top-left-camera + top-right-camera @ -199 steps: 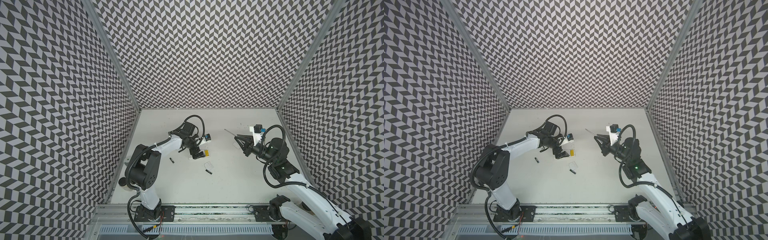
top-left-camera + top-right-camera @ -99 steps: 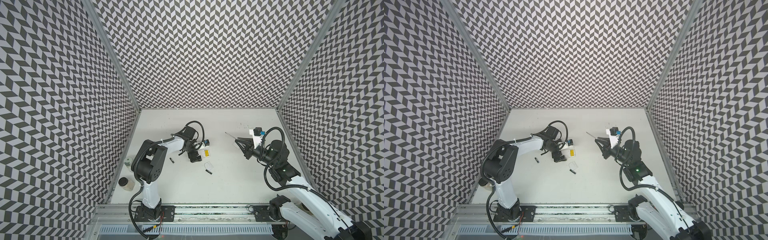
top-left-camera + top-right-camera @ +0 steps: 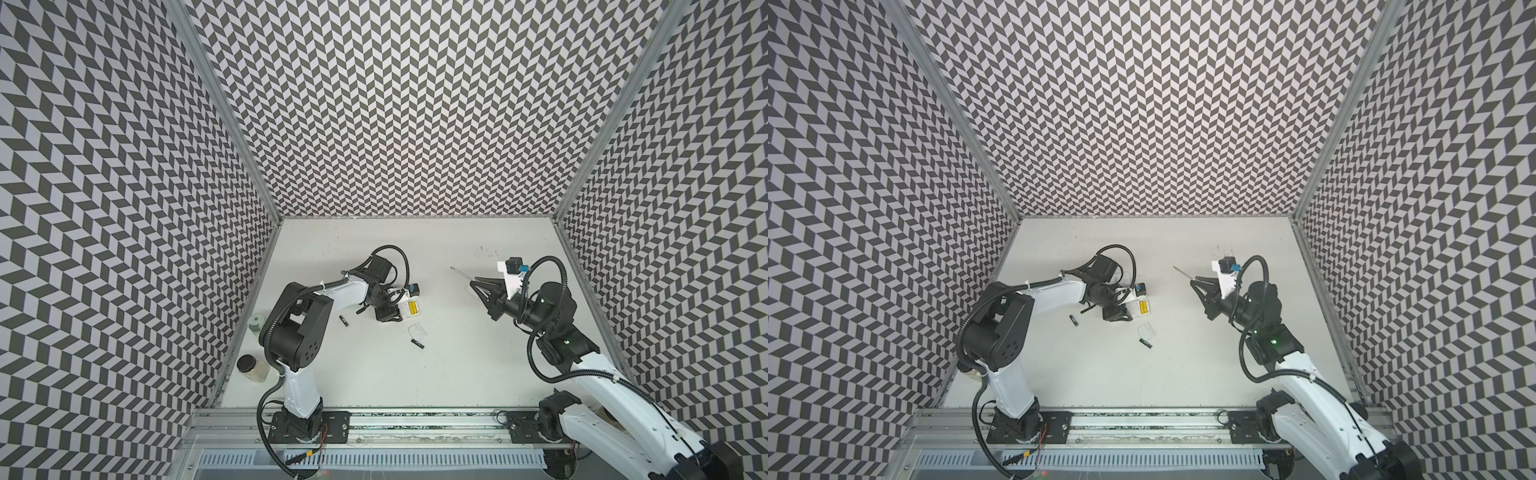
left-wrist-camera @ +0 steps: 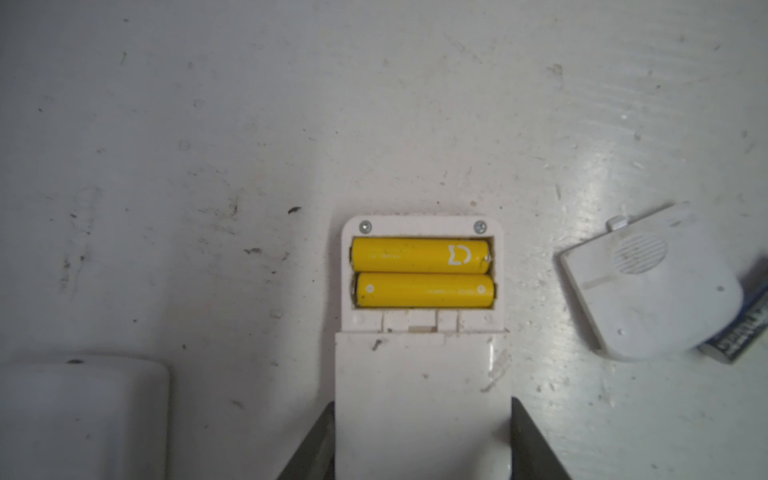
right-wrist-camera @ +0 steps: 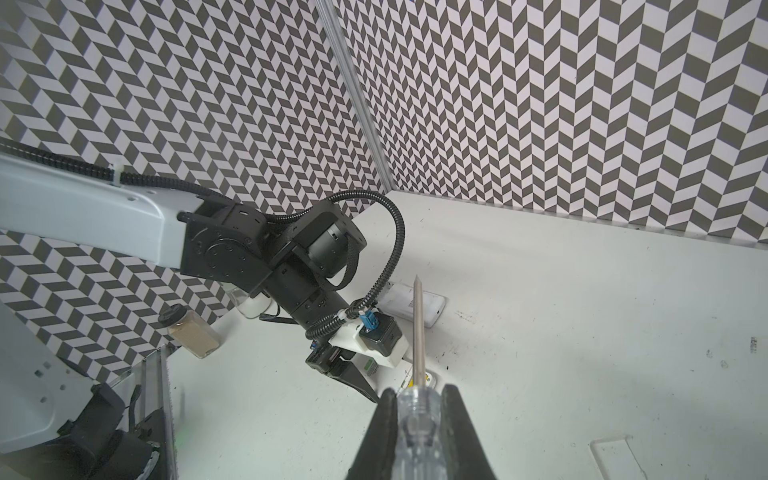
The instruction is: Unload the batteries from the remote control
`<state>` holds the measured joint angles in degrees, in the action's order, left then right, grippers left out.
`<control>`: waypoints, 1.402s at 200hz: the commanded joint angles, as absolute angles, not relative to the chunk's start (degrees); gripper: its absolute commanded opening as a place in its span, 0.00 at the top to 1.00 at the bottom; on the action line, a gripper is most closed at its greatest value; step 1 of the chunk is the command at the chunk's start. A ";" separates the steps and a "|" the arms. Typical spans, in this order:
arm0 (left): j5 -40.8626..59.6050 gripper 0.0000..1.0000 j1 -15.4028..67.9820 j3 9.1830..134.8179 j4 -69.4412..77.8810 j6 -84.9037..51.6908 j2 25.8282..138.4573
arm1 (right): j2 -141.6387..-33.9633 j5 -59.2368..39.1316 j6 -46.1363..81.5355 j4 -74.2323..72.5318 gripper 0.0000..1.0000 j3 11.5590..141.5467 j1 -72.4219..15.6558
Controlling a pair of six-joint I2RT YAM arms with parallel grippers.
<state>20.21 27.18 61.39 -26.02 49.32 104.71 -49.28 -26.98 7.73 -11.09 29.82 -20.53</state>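
Since a second ago the left arm has folded back toward its base, uncovering two jars (image 3: 253, 365) by the left wall, and the left gripper (image 3: 392, 321) has drawn its fingers (image 4: 320, 440) in from wide apart.

Nearest on the desk (image 3: 457, 374), one black battery (image 3: 417, 343) lies just beside the loose battery cover (image 3: 417, 331). In the left wrist view the picture's right edge cuts off one end of it. A second black battery (image 3: 344, 331) lies apart, to the left of the left gripper.

Next comes the remote control (image 4: 422, 395), flat on the desk with its back up and the left fingers pressed against its two long sides. Its compartment is open, and the two yellow batteries (image 4: 422, 272) sit in it side by side, touching.

Farther back and to the right, the right gripper (image 5: 417, 395) is raised off the desk. Its fingers are clenched on the clear handle of the screwdriver (image 5: 417, 328), whose shaft points toward the left arm.
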 commanded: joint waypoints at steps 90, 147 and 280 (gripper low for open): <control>22.23 0.49 23.20 51.69 -34.96 59.12 90.24 | -65.70 -24.91 -7.17 -13.37 1.00 33.63 -31.71; 25.64 0.50 24.48 48.42 -33.63 60.92 89.91 | -79.65 -34.65 -20.41 -7.24 1.00 39.26 -36.59; 25.35 0.54 25.10 46.47 -31.37 62.93 92.13 | -90.32 -36.45 -30.67 -1.54 1.00 43.16 -42.19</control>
